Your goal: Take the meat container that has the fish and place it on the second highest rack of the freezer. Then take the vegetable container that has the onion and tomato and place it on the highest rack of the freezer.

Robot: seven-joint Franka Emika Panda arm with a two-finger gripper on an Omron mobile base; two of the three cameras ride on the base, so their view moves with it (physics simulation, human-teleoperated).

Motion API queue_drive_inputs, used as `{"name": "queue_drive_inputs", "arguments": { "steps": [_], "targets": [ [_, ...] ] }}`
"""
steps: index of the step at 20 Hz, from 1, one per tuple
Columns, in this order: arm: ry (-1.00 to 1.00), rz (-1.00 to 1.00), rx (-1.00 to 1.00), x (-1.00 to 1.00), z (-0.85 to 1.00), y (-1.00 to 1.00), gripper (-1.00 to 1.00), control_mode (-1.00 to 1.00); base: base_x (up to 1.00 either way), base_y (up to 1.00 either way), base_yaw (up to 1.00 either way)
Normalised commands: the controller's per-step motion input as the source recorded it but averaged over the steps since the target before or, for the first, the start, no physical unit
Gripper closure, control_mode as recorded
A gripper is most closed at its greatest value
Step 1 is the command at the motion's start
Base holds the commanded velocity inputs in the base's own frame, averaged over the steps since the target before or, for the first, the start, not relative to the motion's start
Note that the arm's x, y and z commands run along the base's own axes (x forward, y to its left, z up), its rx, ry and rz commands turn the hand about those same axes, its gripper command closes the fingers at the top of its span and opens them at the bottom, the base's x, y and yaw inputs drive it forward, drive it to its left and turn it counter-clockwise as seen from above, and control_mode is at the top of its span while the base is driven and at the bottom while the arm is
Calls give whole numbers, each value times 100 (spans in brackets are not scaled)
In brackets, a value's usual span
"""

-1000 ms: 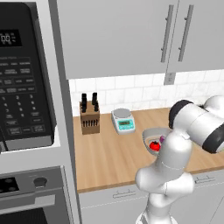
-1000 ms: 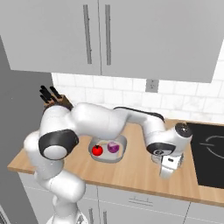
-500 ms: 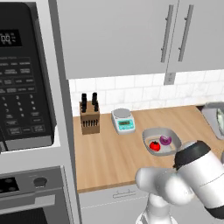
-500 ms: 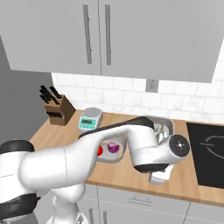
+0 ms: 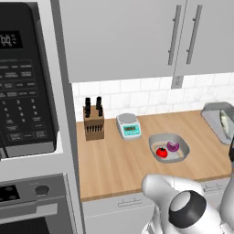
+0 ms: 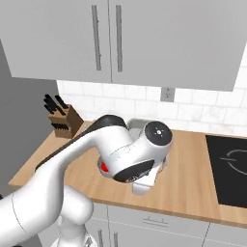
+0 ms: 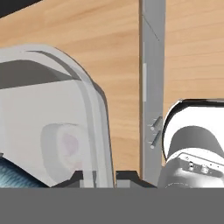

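Note:
The grey meat container (image 7: 52, 118) takes up the left of the hand view, and a bit of the silvery-blue fish (image 7: 15, 175) shows low in it. My gripper (image 7: 103, 178) is shut on its rim, one dark fingertip on each side of the wall. In the left base view this container (image 5: 218, 122) stands tilted at the counter's right end with the fish (image 5: 226, 121) inside. The vegetable container (image 5: 169, 148) sits mid-counter holding the red tomato (image 5: 161, 152) and purple onion (image 5: 172, 146). The freezer is out of view.
A knife block (image 5: 93, 121) and a small kitchen scale (image 5: 129, 125) stand by the tiled wall. A microwave (image 5: 25, 82) and oven fill the left. A black cooktop (image 6: 229, 164) lies at the right. My bent arm (image 6: 130, 154) hangs over the counter's front edge.
My arm has swung round and its elbow has dropped toward the counter front. The base views did not shift. The tilted meat container has moved left with my gripper.

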Motion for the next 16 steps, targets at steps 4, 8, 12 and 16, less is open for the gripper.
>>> {"name": "queue_drive_inputs", "arguments": {
  "steps": [4,8,12,16],
  "targets": [
    [14,0,-5,-36,37,94,100,-100,0,0,0],
    [17,-2,-13,-34,15,93,100,-100,0,0,0],
    [3,-9,-7,-40,1,68,100,-100,0,0,0],
    [0,-6,-12,-6,0,96,100,-100,0,0,0]
  ]
}}
